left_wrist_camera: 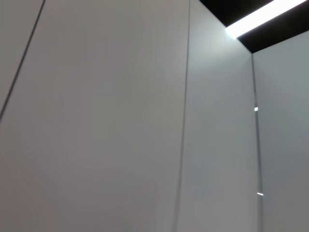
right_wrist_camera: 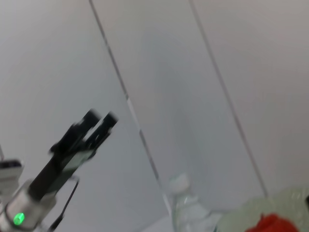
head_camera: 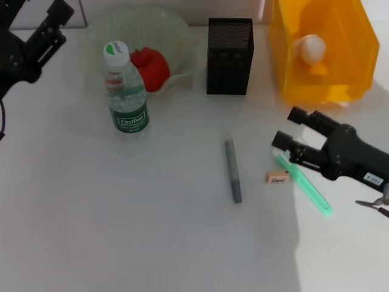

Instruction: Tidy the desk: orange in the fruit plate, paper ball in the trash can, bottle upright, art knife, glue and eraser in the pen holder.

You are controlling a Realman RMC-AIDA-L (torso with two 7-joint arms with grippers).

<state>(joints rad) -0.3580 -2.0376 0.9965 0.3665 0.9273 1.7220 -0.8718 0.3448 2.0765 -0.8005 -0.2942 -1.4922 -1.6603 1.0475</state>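
Observation:
The clear bottle stands upright with a white cap. A red-orange fruit lies in the glass fruit plate. A white paper ball sits inside the yellow trash can. The grey art knife, the small eraser and the green glue stick lie on the table. My right gripper is open and empty, just above and beside the glue stick's far end. My left gripper is raised at the far left, open and empty; it also shows in the right wrist view.
The black mesh pen holder stands between the plate and the trash can. The right wrist view shows the bottle's cap and the fruit low in its picture. The left wrist view shows wall panels and a ceiling light.

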